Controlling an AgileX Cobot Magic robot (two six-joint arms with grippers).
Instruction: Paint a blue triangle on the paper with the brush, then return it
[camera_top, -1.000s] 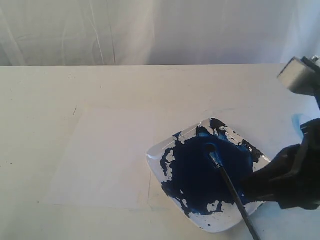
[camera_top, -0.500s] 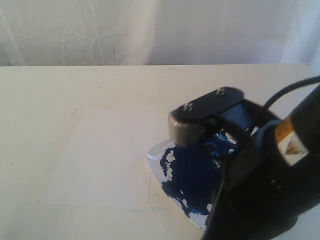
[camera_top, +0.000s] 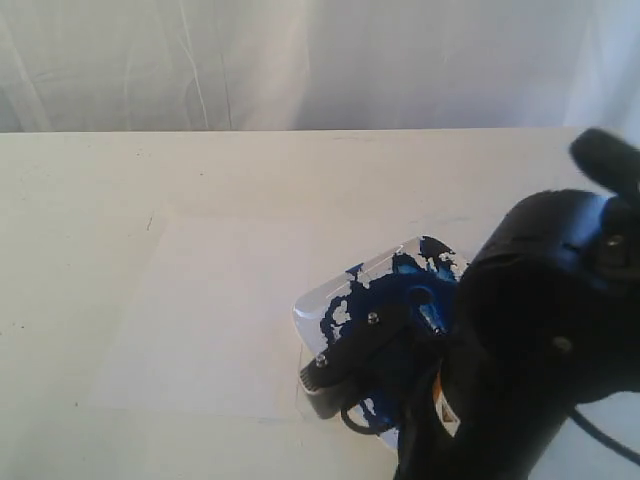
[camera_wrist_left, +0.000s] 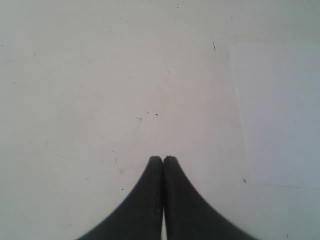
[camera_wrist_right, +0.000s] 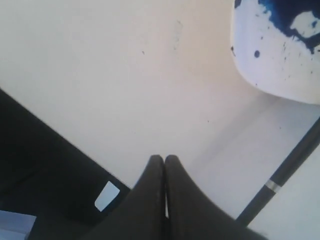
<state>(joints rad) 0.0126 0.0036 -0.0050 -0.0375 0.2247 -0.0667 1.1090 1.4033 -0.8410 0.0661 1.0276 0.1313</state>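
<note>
right wrist view | right tool (camera_wrist_right: 164, 158) pinched together, empty | left tool (camera_wrist_left: 163, 159) likewise | brush (camera_wrist_right: 290, 164) seemingly free

Blue-smeared white plate (camera_top: 318, 308) on cream table (camera_top: 90, 200).

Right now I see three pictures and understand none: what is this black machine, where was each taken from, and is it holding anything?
It is a robot with two arms, each ending in a two-fingered tool. The wide picture comes from a camera off the arms: the black bulk is the right arm over a white plate smeared with blue paint, beside a sheet of paper on a cream table. The other two come from cameras on the wrists, looking down along each tool. The left tool is shut over bare table. The right tool is shut too and holds nothing; the brush lies apart from it. No paint shows on the paper.
</note>
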